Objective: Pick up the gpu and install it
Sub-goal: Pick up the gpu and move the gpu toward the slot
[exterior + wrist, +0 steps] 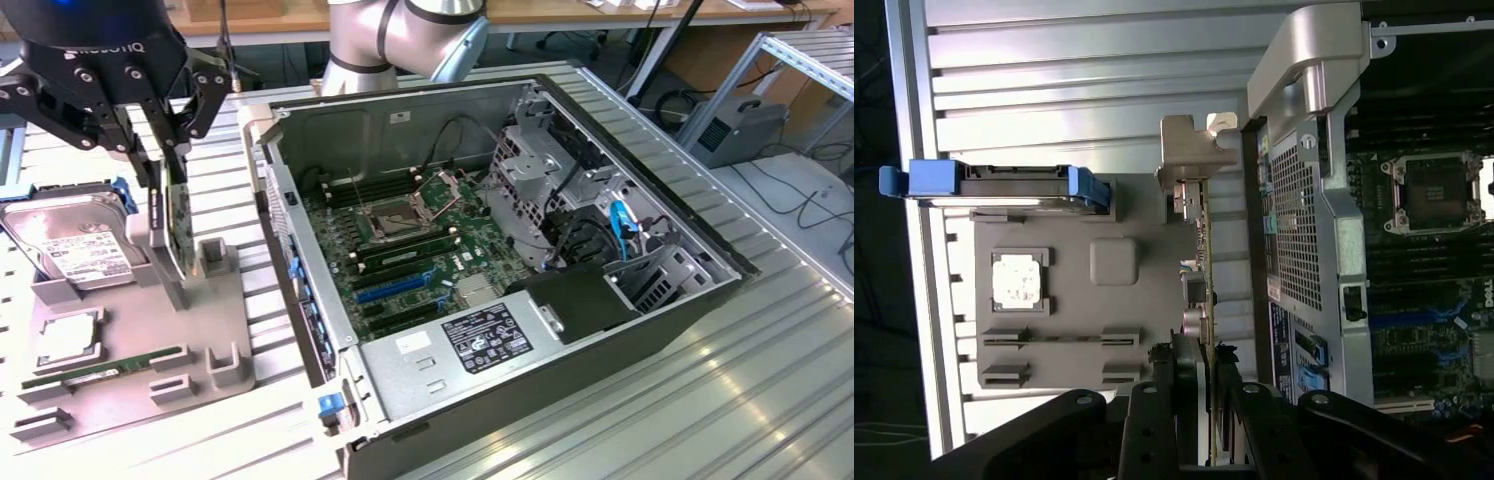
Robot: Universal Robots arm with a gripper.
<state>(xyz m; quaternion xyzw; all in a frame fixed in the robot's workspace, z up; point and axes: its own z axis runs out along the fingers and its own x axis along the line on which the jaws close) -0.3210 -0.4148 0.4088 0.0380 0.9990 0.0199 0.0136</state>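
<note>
Gpu (166, 235) (1206, 260): a thin, stiff green card standing on edge over a grey parts holder (200, 335), just beside the open computer case (400, 112), on the exterior view's left. It looks light but fragile, with bare circuitry on its faces. The plain upper edge seems the safest place to grip, away from its silver bracket (1189, 150). The gripper (160, 165) (1199, 365) hangs directly above, partly closed, and its fingers (1159, 400) pinch that upper edge from both faces. Whether the card's lower edge has left the holder cannot be told. A hard drive (74, 245) lies nearby.
</note>
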